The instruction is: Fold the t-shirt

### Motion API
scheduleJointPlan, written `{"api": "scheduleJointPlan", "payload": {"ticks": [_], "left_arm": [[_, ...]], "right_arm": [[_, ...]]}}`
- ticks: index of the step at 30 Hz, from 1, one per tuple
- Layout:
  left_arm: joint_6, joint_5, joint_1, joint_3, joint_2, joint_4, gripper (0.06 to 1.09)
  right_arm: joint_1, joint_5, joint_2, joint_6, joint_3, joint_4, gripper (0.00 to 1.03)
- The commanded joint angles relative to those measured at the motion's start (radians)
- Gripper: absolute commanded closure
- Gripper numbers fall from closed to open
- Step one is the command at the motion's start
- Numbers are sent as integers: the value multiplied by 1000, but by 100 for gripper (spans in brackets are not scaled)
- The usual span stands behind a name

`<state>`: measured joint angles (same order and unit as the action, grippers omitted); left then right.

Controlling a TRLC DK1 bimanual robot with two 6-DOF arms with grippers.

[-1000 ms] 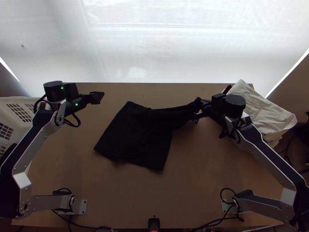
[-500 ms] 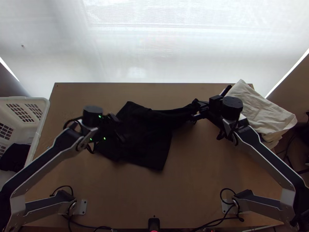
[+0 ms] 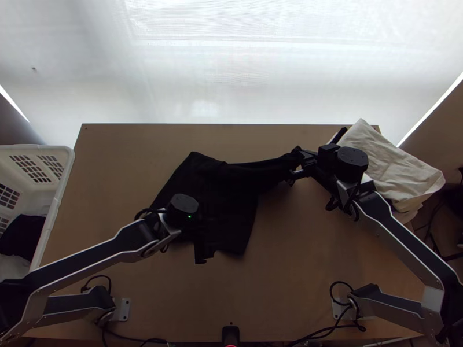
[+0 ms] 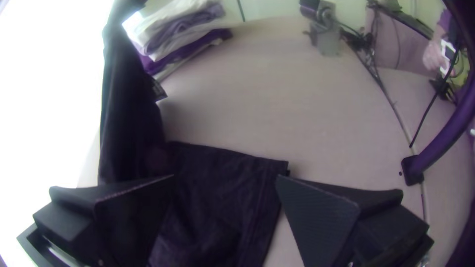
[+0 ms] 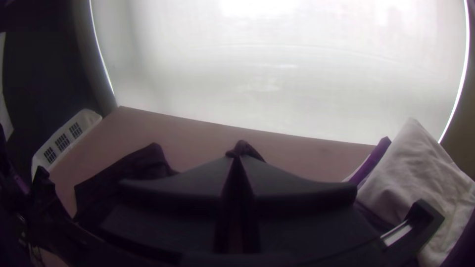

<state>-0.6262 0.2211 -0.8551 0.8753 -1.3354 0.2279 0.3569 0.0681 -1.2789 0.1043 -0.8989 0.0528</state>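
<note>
At the left, a white plastic basket with grid-slotted walls [image 3: 58, 196] is set beside the light wooden worktop [image 3: 278, 289], with dark cloth [image 3: 22, 238] held in it; its rim could be knocked if the left arm were swung wide. Over the near left part of the black t-shirt [image 3: 237, 202], the left gripper [image 4: 225, 176] is held spread, with nothing seen to be grasped. If it is closed too high or off the hem, only one layer may be caught, or none, and the fold would be skewed. The t-shirt's body is laid flat on the middle of the worktop, and a narrower, gathered length is drawn out from it towards the right. The end of that length is clenched in the right gripper [image 5: 237, 157], where only a small bunch is pinched at the tips; it could be lost under a hard pull, or the whole body could be dragged askew while its left side is left unpinned. Between the shirt and the worktop's far edge only a modest strip is left, whereas ample room is offered on the near side, between the two bases. At the far right, little space is left to the right arm by the stack of folded off-white cloth [image 3: 393, 165], which could be pushed out of square by an outward sweep.
</note>
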Motion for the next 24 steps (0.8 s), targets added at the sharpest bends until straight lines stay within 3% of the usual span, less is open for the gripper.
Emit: {"api": "scheduleJointPlan", "payload": {"ticks": [1,4,22,24], "left_arm": [[-53,-28,-113,-7,-64,-133,12],[-66,-28,-148,-19,-81,-167,16],[-55,-28,-233,-114,-157,-234,11],[-55,-28,-233,-108,-168,-236,18]], "right_arm": [[-13,-5,-7,20,9,25,99],[-19,-5,-8,20,9,30,99],[-52,-5,4,14,14,38,99],[-53,-5,3,12,12,41,99]]}}
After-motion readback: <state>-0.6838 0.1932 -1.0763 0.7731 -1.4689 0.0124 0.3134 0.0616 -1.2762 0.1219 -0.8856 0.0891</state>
